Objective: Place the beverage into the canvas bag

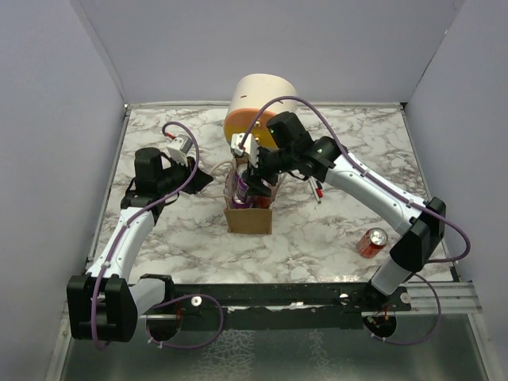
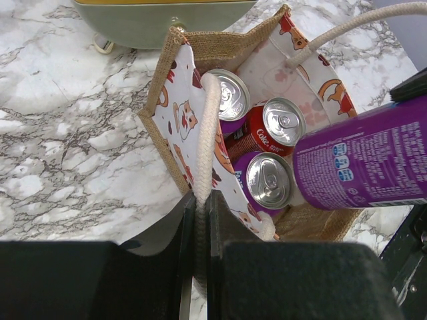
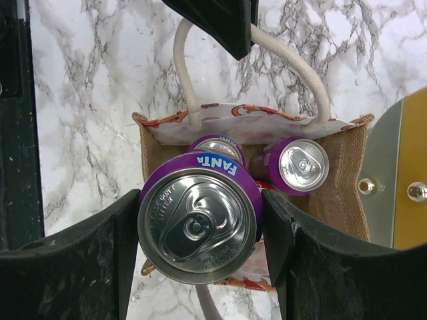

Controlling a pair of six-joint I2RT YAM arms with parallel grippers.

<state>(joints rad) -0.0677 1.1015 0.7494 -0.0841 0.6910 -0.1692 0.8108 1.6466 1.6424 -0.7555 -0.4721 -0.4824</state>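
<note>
The tan canvas bag [image 1: 248, 216] stands upright mid-table, its mouth open, with a printed lining. In the left wrist view the bag [image 2: 163, 110] holds three cans: two purple [image 2: 227, 93] [image 2: 267, 180] and a red Coke [image 2: 283, 120]. My left gripper [image 2: 199, 207] is shut on one cream cord handle [image 2: 208, 133], to the left of the bag [image 1: 202, 181]. My right gripper [image 3: 200, 227] is shut on a purple Fanta can [image 3: 197, 223], held upright just above the bag's mouth [image 1: 238, 186]. That can also shows in the left wrist view [image 2: 363, 163].
A large cream cylinder with an orange-yellow front [image 1: 255, 107] stands right behind the bag. A red can [image 1: 372, 241] lies on the marble table to the right, near my right arm's base. Grey walls enclose the table's left, back and right.
</note>
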